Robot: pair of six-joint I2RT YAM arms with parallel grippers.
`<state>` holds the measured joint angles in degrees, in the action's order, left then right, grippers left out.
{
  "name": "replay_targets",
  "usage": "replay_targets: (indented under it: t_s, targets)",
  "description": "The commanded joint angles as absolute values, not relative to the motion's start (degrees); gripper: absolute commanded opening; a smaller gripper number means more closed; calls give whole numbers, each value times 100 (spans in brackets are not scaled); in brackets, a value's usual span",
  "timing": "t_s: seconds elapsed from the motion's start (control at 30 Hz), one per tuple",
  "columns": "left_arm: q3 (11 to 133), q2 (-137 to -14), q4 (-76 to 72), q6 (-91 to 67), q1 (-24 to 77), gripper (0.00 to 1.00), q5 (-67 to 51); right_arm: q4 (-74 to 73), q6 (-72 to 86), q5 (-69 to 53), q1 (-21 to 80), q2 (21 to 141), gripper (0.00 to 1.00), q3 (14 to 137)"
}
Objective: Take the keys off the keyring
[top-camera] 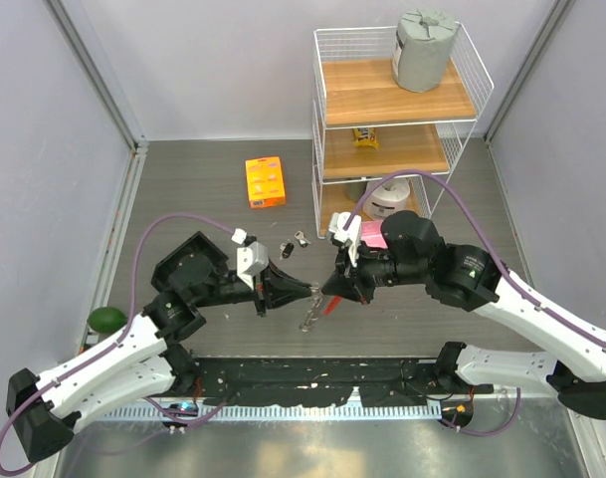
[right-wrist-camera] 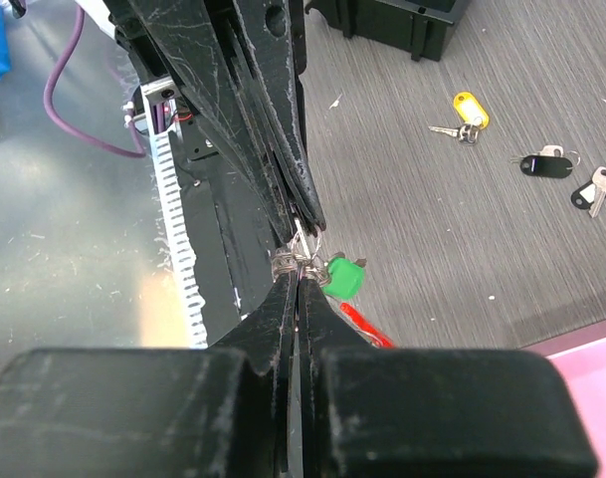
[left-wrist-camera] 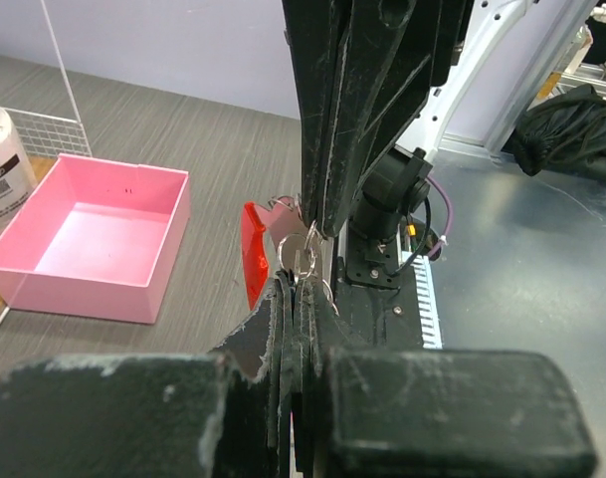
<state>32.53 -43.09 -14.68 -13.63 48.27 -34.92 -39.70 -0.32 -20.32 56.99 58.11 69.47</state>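
The keyring (top-camera: 311, 311) hangs above the table between my two grippers, with its red strap fob (top-camera: 332, 304) dangling below. My left gripper (top-camera: 305, 291) and right gripper (top-camera: 329, 288) meet tip to tip, both shut on the ring. In the left wrist view my left gripper (left-wrist-camera: 301, 286) clamps the silvery ring (left-wrist-camera: 301, 255) beside the red fob (left-wrist-camera: 253, 254). In the right wrist view my right gripper (right-wrist-camera: 299, 271) pinches the ring's coil (right-wrist-camera: 301, 251); a green-tagged key (right-wrist-camera: 344, 278) and the fob (right-wrist-camera: 368, 328) hang from it. Loose keys (top-camera: 295, 244) lie on the table.
Loose keys with a yellow tag (right-wrist-camera: 467, 105) and dark heads (right-wrist-camera: 543, 164) lie apart on the table. An orange box (top-camera: 266, 182) sits at the back. A white wire shelf (top-camera: 397, 110) stands back right, a pink tray (left-wrist-camera: 94, 234) at its foot. A green object (top-camera: 106, 319) lies at left.
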Motion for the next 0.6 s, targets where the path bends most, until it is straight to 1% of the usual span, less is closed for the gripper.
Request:
replay_targets:
  t_s: [0.0, 0.23, 0.57]
  targets:
    - [3489, -4210, -1310, -1274, 4843, 0, -3340, -3656, -9, -2180, 5704, 5713, 5, 7014]
    - [3489, -4350, -1204, -1239, 4843, 0, -3445, -3481, 149, -2145, 5704, 5511, 5, 7014]
    - [3524, -4535, -1353, -1248, 4852, 0, -3595, -3384, 325, -2478, 5704, 5537, 5, 7031]
